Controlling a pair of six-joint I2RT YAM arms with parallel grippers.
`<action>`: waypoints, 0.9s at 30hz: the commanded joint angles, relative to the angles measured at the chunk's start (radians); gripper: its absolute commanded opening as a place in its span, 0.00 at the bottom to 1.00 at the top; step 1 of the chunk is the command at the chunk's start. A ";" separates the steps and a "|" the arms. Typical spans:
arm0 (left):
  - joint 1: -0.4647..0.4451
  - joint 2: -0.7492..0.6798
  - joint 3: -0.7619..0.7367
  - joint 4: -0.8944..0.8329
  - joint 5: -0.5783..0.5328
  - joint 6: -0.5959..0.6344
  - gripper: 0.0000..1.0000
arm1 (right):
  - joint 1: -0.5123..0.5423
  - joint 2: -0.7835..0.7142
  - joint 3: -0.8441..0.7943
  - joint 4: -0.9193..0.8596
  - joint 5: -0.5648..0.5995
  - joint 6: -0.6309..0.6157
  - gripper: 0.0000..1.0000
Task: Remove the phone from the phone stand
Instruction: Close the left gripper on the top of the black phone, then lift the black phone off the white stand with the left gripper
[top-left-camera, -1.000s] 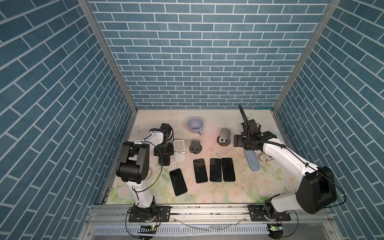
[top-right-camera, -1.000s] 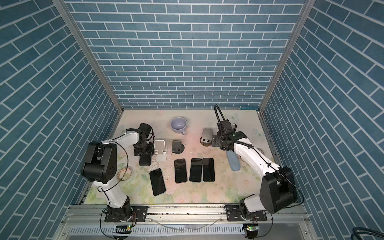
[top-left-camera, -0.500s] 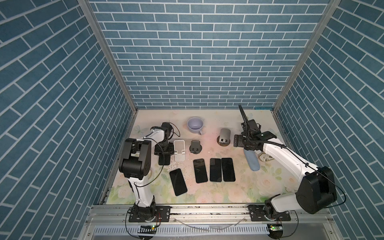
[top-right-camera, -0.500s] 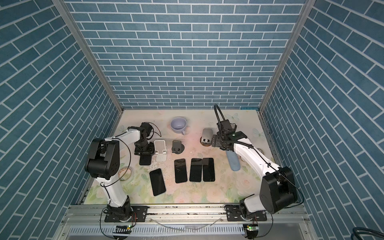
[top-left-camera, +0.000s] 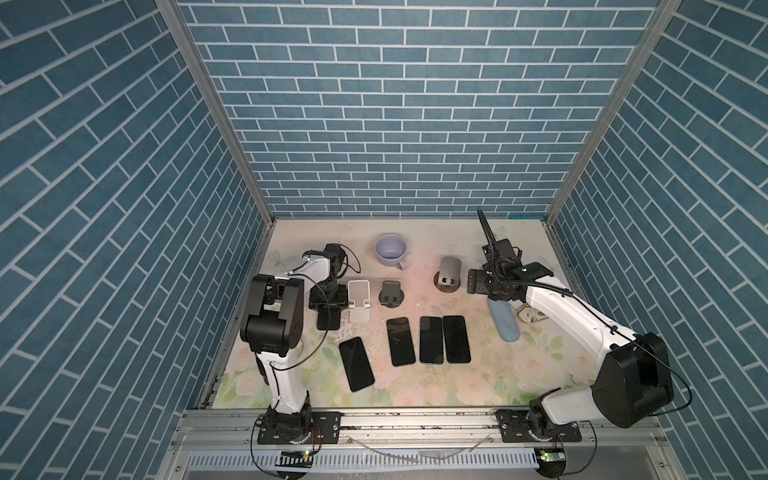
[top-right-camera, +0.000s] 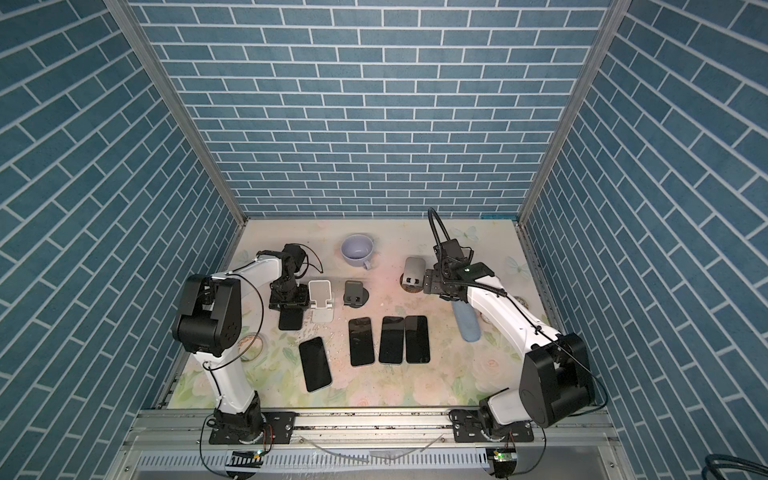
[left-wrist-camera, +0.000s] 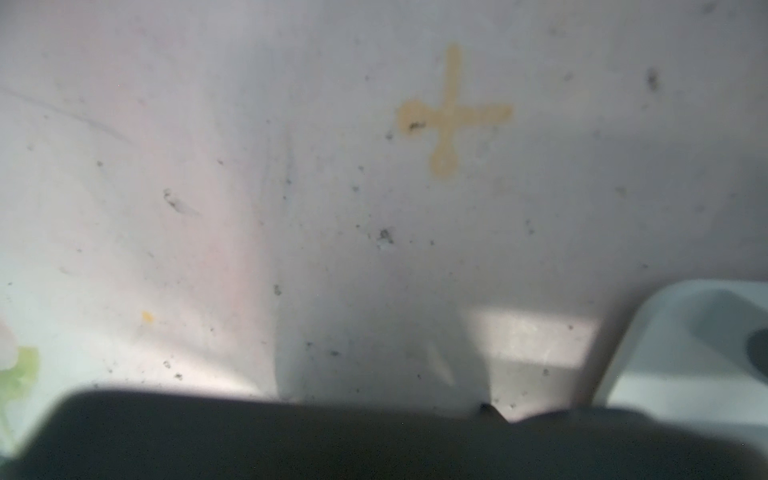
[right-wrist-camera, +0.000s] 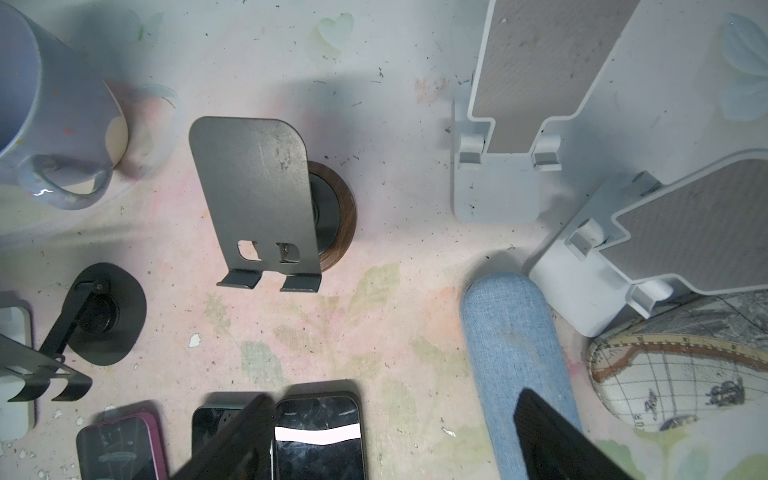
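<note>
While pinched narrowly by the left gripper (top-left-camera: 328, 303), the phone (top-left-camera: 328, 323) is aligned near-far, just left of the white phone stand (top-left-camera: 359, 301); open mat (top-right-camera: 272, 338) is seen leftward; the right gripper (right-wrist-camera: 388, 409) is spread wide, empty.

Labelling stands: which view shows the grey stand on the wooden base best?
Right wrist view: grey stand close, sharp, empty, both hooks visible. In both top views it is small; left wrist view misses it.

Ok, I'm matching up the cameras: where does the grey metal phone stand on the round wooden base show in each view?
In a top view: the grey metal phone stand on the round wooden base stands right of the lavender mug.
In a top view: the stand likewise right of the mug.
Left wrist: not in it.
Right wrist: the stand near the mug's handle.
Shared landmark: the mug.
</note>
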 joint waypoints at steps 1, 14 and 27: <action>0.006 0.057 -0.001 -0.056 -0.107 -0.039 0.71 | -0.003 -0.008 0.011 -0.014 0.016 -0.018 0.91; 0.005 0.072 0.005 -0.061 -0.100 -0.038 0.79 | -0.003 -0.026 -0.012 -0.003 0.021 -0.019 0.91; 0.005 0.077 0.009 -0.060 -0.097 -0.031 0.81 | -0.003 -0.042 -0.017 -0.005 0.023 -0.016 0.91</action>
